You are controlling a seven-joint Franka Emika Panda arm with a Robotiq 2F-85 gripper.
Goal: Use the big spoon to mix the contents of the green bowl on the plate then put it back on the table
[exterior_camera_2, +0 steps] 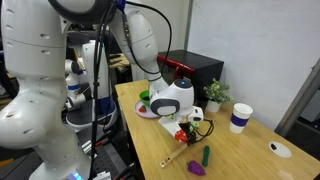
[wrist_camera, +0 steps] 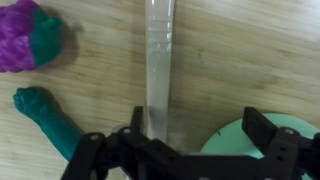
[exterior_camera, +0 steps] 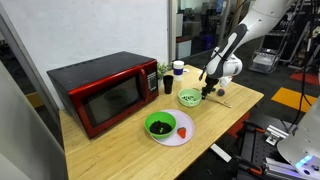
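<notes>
Big spoon (exterior_camera_2: 178,156) lies flat on the tabletop (exterior_camera_2: 250,150) in an exterior view, under the jaws. In an exterior view the green bowl (exterior_camera: 160,125) sits on the plate (exterior_camera: 184,137). Wrist view: jaws spread open over the spoon, gripping nothing.

White wall (exterior_camera: 100,30), orange floor patch (exterior_camera: 290,98)

The bowl (exterior_camera: 160,125) sits on the plate (exterior_camera: 177,142), before the microwave (exterior_camera: 105,93).
</notes>
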